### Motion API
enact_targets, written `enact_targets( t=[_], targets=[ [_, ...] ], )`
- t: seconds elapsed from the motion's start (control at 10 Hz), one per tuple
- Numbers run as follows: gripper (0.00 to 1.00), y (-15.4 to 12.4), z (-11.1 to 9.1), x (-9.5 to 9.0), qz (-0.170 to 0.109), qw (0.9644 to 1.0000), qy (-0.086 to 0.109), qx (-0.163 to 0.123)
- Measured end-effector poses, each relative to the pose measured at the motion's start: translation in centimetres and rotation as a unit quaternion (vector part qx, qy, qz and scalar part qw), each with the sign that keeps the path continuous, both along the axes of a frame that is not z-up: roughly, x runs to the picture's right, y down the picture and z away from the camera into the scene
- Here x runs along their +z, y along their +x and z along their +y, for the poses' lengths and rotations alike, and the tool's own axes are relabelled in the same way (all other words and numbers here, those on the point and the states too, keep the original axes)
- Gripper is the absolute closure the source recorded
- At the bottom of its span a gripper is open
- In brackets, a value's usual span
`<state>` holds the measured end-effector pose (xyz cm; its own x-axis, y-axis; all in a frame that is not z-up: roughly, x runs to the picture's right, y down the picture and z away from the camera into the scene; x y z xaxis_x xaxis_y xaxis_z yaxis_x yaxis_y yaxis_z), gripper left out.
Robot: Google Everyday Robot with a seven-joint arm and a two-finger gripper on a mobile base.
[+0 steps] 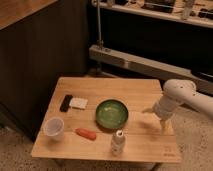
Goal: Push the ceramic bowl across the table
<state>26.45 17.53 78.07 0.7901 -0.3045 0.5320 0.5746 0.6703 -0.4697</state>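
The ceramic bowl [112,114] is round, shallow and glossy green, and sits near the middle of the light wooden table [115,89]. My white arm comes in from the right. My gripper [156,116] hangs over the table's right edge, to the right of the bowl and apart from it by roughly the bowl's own width. Its fingers point down and left.
A white plastic cup [53,127] stands at the front left. An orange carrot-like item [86,133] and a small white bottle [117,141] are in front of the bowl. A black object [66,103] and a white pad [78,103] lie to the bowl's left. A metal rail [135,62] runs behind the table.
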Motion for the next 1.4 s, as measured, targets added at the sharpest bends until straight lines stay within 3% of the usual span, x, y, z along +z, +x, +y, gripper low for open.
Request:
enact_targets(
  t=[1.4],
  targets=[
    [0.20,-2.0,-1.6,1.7,-0.001,0.9998,-0.018,-0.010]
  ],
)
